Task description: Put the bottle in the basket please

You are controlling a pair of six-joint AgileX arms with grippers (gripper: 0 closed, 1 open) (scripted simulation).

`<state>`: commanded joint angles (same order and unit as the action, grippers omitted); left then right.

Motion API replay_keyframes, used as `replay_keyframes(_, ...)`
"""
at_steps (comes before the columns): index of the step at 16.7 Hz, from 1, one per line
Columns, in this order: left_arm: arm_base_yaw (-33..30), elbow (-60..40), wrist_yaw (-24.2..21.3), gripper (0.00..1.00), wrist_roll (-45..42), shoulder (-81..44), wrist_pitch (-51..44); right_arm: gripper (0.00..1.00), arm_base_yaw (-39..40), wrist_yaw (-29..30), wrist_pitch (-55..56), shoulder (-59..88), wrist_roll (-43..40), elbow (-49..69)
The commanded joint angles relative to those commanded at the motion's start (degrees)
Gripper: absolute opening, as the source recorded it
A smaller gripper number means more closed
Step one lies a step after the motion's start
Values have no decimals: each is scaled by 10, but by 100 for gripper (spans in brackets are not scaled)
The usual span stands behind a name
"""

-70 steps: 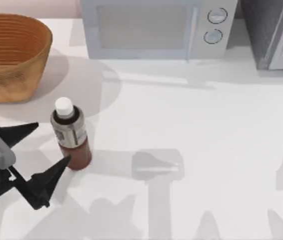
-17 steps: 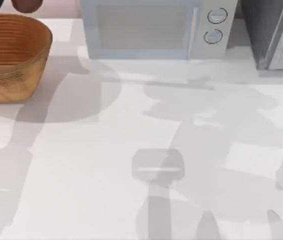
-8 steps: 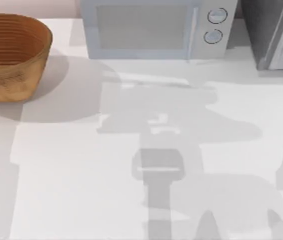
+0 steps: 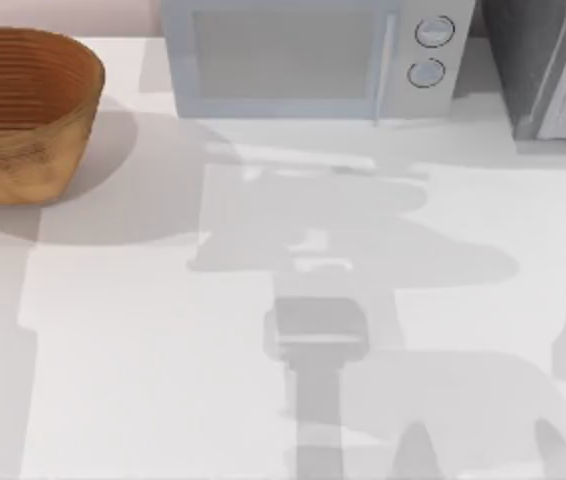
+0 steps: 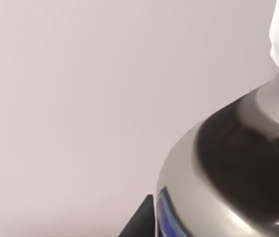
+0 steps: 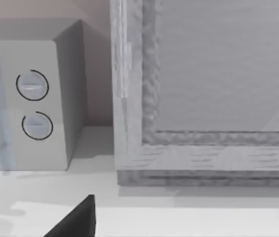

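Note:
The bottle (image 5: pixel 238 163) looms right in front of the left wrist camera, showing its white cap, grey neck, dark shoulder and grey label band against a plain pale wall. My left gripper (image 5: pixel 189 232) is shut on it, with one dark fingertip (image 5: pixel 140 224) beside the label. The tan wicker basket (image 4: pixel 83 70) stands at the table's far left corner, partly cut off by the top view's edge, and the part of its inside that shows holds nothing. My right gripper (image 6: pixel 75 219) hangs low over the table on the right, facing the back.
A white microwave (image 4: pixel 303 55) with two round knobs (image 6: pixel 33 103) stands along the back edge. A grey cabinet (image 4: pixel 553 60) stands at the back right. Arm shadows lie across the white tabletop (image 4: pixel 163 330).
The bottle stood on the table between my open left fingers, then rose to the basket's far left. Arm and bottle have since left the top view, and the shadows shifted slightly.

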<state>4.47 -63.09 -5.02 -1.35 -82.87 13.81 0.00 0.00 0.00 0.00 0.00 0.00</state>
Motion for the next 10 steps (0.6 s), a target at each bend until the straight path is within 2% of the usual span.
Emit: replay_keyframes(10,-3,-13,4,0,1,-116,106,100,0,0,0,0,0,0)
